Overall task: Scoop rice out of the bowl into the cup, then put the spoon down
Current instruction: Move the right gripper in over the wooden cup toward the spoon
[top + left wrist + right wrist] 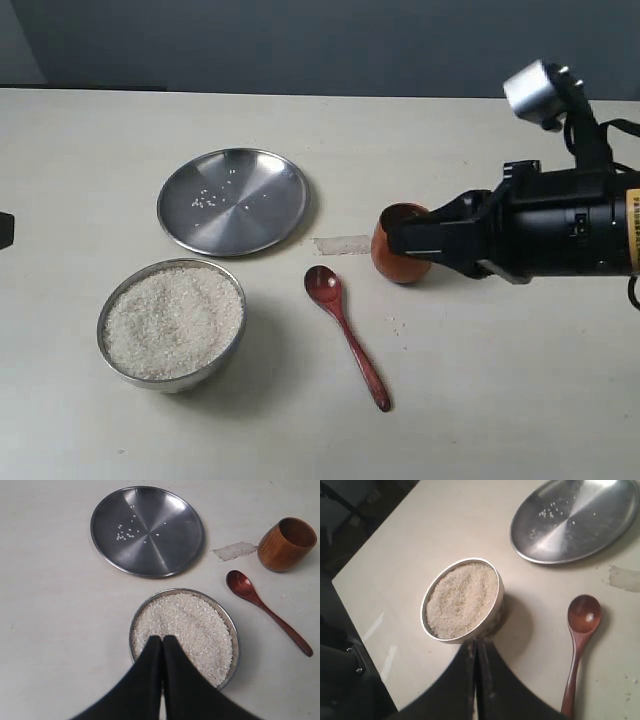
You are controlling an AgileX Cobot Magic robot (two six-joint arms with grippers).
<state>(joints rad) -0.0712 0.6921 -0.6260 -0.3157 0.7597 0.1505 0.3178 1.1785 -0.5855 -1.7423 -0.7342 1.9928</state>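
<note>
Steel and red-brown wood share a pale, matte desk (520,410). The deep steel bowl (170,385) sits at the near left, filled almost to its rim with rice (172,320). Beyond it lies the shallow steel plate (250,215) with only a few stray grains on it. The wooden spoon (350,337) lies flat in the middle, its oval end toward the far side and its handle slanting to the near right. That probably leaves the thin shaft easy for the right arm to reach. Just right of it the wooden cup (395,270) stands upright, mouth open to receive a pour, and no rice shows in the part of its inside that is visible. The right gripper (393,240) hangs level over the cup with its jaws clenched on nothing. The cup stands free on the desk and is not held. The left gripper (162,640) has its jaws pressed together and empty, looking down toward the near rim of the bowl. Judging by the full bowl and the untouched spoon, scooping has not begun, and the spoon would have to be picked up first. A torn strip of tape (340,244) is stuck to the desk between plate and cup, and a few loose grains dot the surface near the spoon. Behind the desk runs a plain dark grey-blue wall (300,40), and past the left edge the right wrist view shows only dim clutter.
</note>
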